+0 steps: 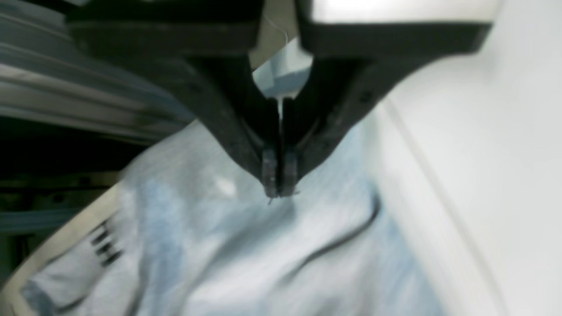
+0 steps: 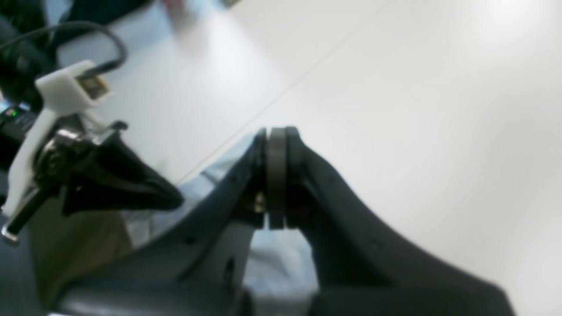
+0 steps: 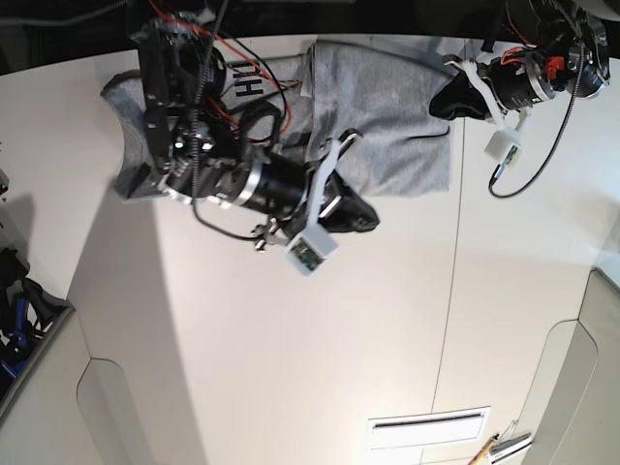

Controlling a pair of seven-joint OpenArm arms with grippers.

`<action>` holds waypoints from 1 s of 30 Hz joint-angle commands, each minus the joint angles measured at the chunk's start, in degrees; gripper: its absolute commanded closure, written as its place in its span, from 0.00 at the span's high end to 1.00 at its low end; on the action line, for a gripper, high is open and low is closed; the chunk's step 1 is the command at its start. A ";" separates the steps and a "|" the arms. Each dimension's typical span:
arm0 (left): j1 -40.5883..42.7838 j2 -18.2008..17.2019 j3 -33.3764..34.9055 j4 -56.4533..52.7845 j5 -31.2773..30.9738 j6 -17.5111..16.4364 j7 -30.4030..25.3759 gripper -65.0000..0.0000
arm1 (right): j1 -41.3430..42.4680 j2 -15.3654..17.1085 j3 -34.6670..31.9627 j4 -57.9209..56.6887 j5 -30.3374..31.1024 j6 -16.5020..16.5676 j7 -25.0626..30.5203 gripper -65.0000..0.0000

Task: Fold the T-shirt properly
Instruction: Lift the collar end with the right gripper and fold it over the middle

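Grey T-shirt (image 3: 387, 116) lies rumpled on the white counter (image 3: 291, 368); my left gripper (image 1: 279, 193) and right gripper (image 2: 275, 131) jaws are both shut above its cloth.

- My left wrist view is soft all over; the left gripper (image 1: 279, 184) is smeared, and the T-shirt (image 1: 246, 245) below it shows only as blurred pale blue-grey folds.
- The table (image 1: 505, 131) in that view is washed out to near white, while its left side falls into deep shadow.
- My right wrist view is equally unfocused; the right gripper (image 2: 275, 145) has fuzzy edges, and glare blooms at the upper right of the table.
- The base view is the sharpest, evenly lit from above, with the arms casting broad soft shadows on the table and straight edges bowing at the frame corners.
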 commanded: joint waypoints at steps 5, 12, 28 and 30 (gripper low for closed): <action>-0.09 -0.57 -0.31 -4.42 -0.48 -0.28 -1.81 0.00 | 9.77 -1.03 -9.27 -17.14 0.46 -0.28 1.42 0.00; -0.13 -0.57 -0.31 -7.30 -0.59 -0.28 -1.84 0.00 | 14.80 -5.11 -14.75 -30.67 0.46 -0.07 4.33 0.00; -0.09 -0.57 -0.33 -7.28 -1.01 -0.09 -1.77 0.00 | 14.75 -5.46 -15.08 -41.70 -6.23 -2.08 11.56 0.00; -0.09 -0.55 -0.33 -7.28 -1.01 1.62 -1.77 0.00 | 14.75 -5.46 -15.04 -42.36 -8.87 -4.61 12.83 0.00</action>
